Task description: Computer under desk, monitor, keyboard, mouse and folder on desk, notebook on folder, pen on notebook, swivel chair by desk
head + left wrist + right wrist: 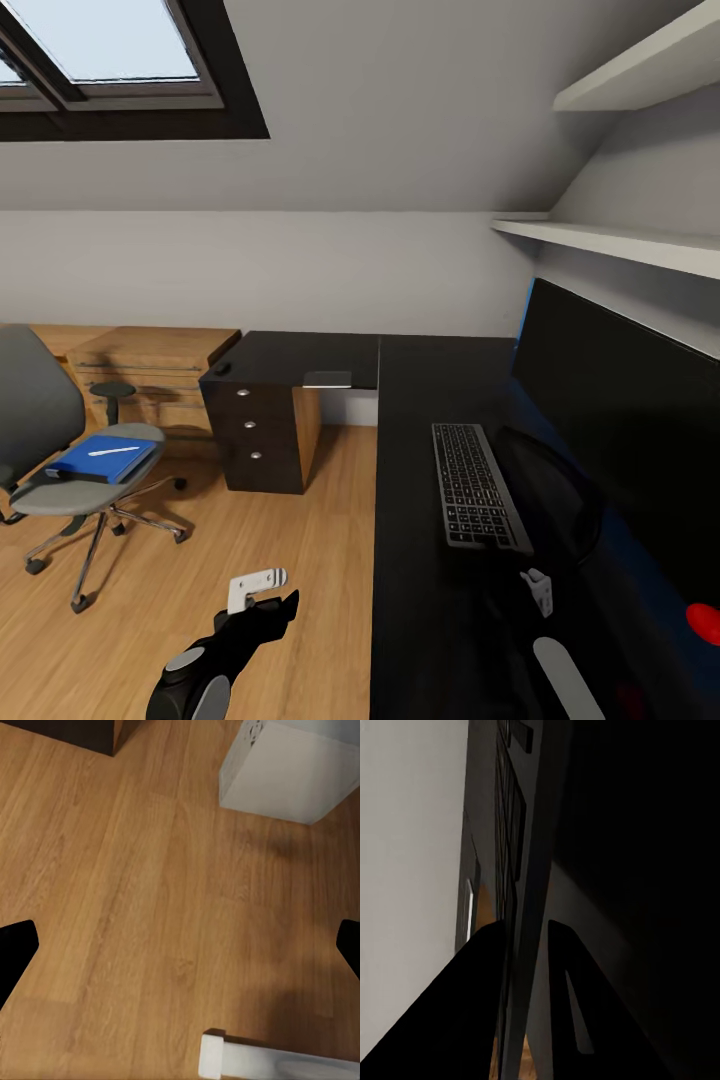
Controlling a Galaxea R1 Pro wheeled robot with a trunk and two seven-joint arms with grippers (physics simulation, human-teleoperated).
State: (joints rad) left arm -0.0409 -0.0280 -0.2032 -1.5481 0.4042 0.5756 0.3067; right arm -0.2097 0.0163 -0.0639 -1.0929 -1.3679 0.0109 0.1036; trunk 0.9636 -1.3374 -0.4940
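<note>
The long black L-shaped desk (430, 600) serves as the landmark. On it stands the wide black flat-screen monitor (620, 420), and just in front of its stand lies the grey-framed keyboard with dark keys (475, 487), so those two placements look done. The mouse appears to be the small dark shape (222, 369) at the desk's far corner, well apart from the keyboard, though it is too small to be sure. Off the desk's open side, on the wooden floor, stands the grey swivel chair on a chrome star base (70, 470), apart from the desk, carrying the blue folder (103, 458) with a thin white pen (113, 451) on top; whether a notebook lies between them cannot be told. The right gripper (538, 592) rests low over the desk near the keyboard's near end, its dark fingers (566, 1005) pinching the keyboard's edge. The left gripper (262, 590) hangs over the floor beside the desk, fingers spread, empty. Mouse, folder stack and chair remain.
</note>
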